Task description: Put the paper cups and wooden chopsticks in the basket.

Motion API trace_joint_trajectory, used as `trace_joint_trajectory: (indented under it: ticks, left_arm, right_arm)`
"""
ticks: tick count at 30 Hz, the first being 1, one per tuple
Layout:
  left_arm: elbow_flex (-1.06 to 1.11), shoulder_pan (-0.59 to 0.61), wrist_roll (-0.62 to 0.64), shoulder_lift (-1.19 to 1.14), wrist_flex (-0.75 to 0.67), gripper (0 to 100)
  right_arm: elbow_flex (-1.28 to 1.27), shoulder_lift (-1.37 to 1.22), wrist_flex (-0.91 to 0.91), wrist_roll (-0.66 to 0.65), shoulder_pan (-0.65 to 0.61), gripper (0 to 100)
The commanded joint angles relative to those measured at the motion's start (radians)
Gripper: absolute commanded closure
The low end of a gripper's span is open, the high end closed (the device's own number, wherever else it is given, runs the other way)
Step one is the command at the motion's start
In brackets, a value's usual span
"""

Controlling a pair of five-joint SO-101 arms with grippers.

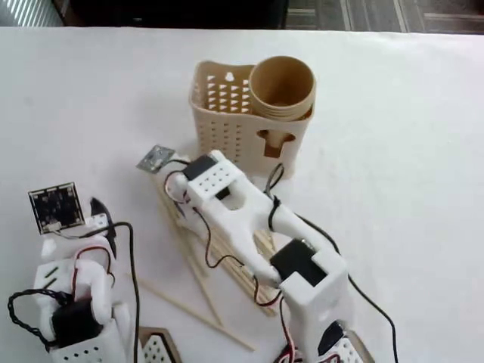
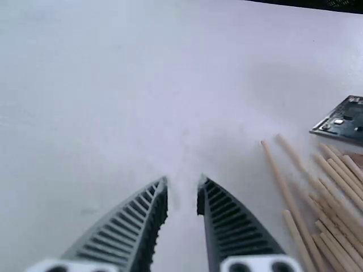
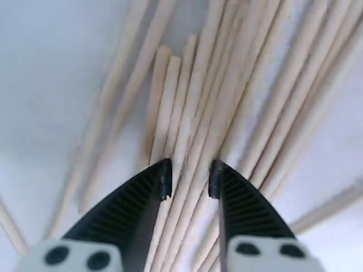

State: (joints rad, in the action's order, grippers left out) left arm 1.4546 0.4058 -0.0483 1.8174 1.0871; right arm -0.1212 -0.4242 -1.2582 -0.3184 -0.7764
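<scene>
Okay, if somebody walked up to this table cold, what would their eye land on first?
Probably the stack of paper cups standing in the perforated basket toward the far side of the table. Next, the heap of wooden chopsticks lying in front of it, with the right tool open and low over them.

A bright white table spreads wide, dark floor showing beyond its far edge.

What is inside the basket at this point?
Nested paper cups stand at one end of the basket. The visible rest looks empty; walls and cups hide its floor.
</scene>
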Motion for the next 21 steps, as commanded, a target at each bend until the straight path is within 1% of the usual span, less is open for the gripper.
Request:
trace_joint_trajectory:
  ticks: [1, 3, 5, 12, 18, 21]
  left_arm:
    - [-0.005, 0.008, 0.002, 0.007, -0.02, 90]
    - [-0.005, 0.008, 0.002, 0.007, -0.02, 90]
    - [-0.005, 0.008, 0.002, 0.007, -0.02, 90]
    - [-0.005, 0.01, 0.002, 0.007, -0.02, 90]
    - [-0.005, 0.01, 0.002, 0.007, -0.02, 90]
    - [0.015, 0.008, 0.002, 0.007, -0.044, 90]
  right_arm:
    - [0.002, -0.018, -0.01, -0.002, -0.015, 93.0]
    - [0.002, -0.021, -0.01, -0.051, -0.016, 97.8]
    - [0.0, -0.022, -0.01, -0.084, -0.015, 97.8]
    - [-0.002, 0.015, -0.035, -0.087, -0.002, 98.1]
    - [-0.002, 0.136, -0.085, -0.084, -0.002, 98.1]
    - [-0.002, 0.206, -0.101, -0.084, -0.001, 98.1]
